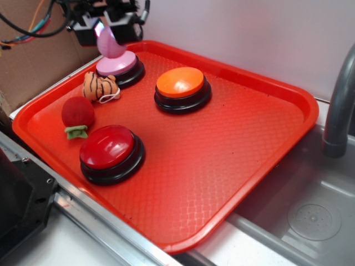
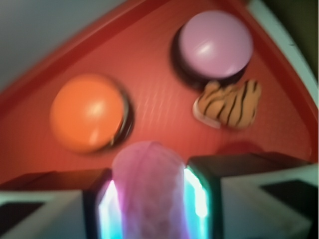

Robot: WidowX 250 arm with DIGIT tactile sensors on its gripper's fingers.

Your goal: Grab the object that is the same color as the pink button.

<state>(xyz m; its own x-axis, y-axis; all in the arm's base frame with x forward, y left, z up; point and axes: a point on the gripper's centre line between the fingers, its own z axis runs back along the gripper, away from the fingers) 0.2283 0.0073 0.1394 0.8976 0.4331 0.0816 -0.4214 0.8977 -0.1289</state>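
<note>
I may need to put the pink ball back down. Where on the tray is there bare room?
The widest bare patch of the tray lies right of the red button and in front of the orange button. The left side is crowded: pink button, striped toy and red plush ball sit close together.

A red tray point(image 1: 266, 127) sits beside a steel sink point(image 1: 310, 205) with a grey faucet point(image 1: 341, 105). On the tray, an orange button point(image 1: 182, 88) stands at centre, a red button point(image 1: 111, 153) nearer the front edge, with a red plush ball point(image 1: 77, 113) and a striped plush toy point(image 1: 101, 87) just left.
</note>
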